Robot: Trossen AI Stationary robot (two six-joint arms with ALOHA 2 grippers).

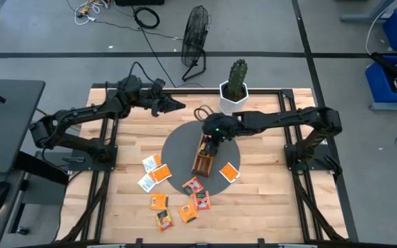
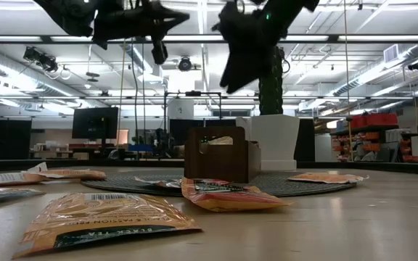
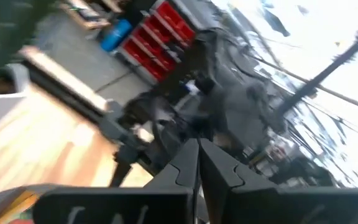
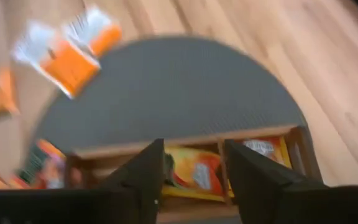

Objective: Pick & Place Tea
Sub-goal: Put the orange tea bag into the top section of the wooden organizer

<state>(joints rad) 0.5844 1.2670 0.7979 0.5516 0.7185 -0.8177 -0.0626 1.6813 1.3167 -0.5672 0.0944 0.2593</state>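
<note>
Right gripper [image 4: 191,163] hangs over the tray [image 1: 204,157] on the round mat [image 1: 185,141], jaws spread, empty; tea sachets [image 1: 178,193] scattered toward the bench [image 1: 267,207] front edge. Left gripper [image 1: 178,105], jaws shut, empty, high near the back edge.

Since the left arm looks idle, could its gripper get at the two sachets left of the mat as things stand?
Probably yes. The left gripper is raised near the table's far edge, shut and empty, and the two sachets lie flat on bare wood on its side. The right gripper is over the tray, clear of that path.
</note>
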